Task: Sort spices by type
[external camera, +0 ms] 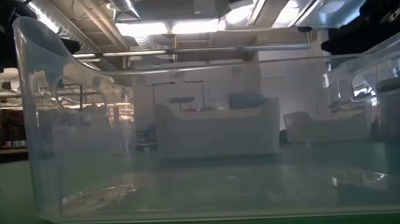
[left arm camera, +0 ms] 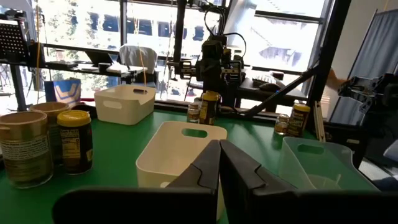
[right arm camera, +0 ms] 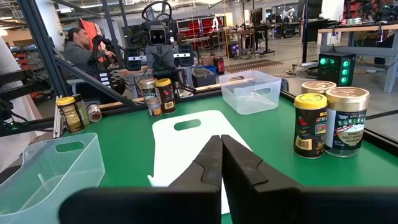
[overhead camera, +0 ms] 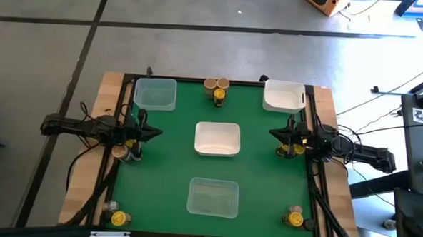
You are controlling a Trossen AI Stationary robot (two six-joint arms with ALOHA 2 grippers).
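Small spice jars stand in groups on the green table. One group is at the far edge's middle (overhead camera: 216, 89), with a yellow-lidded jar (right arm camera: 310, 124) and two tan-lidded jars (right arm camera: 345, 121). Other jars stand under the left arm (overhead camera: 128, 149), under the right arm (overhead camera: 293, 148), at the near-left corner (overhead camera: 118, 218) and at the near-right corner (overhead camera: 294, 219). My left gripper (overhead camera: 154, 132) (left arm camera: 219, 163) is shut and empty, pointing at the centre white bin (overhead camera: 217, 139). My right gripper (overhead camera: 274, 133) (right arm camera: 221, 158) is shut and empty, facing the same bin from the other side.
A clear bin (overhead camera: 155, 93) sits at the far left and a white bin (overhead camera: 282, 95) at the far right. Another clear bin (overhead camera: 212, 197) sits near the front edge and fills the low view (external camera: 203, 147). A person (right arm camera: 78, 43) sits beyond the table's left side.
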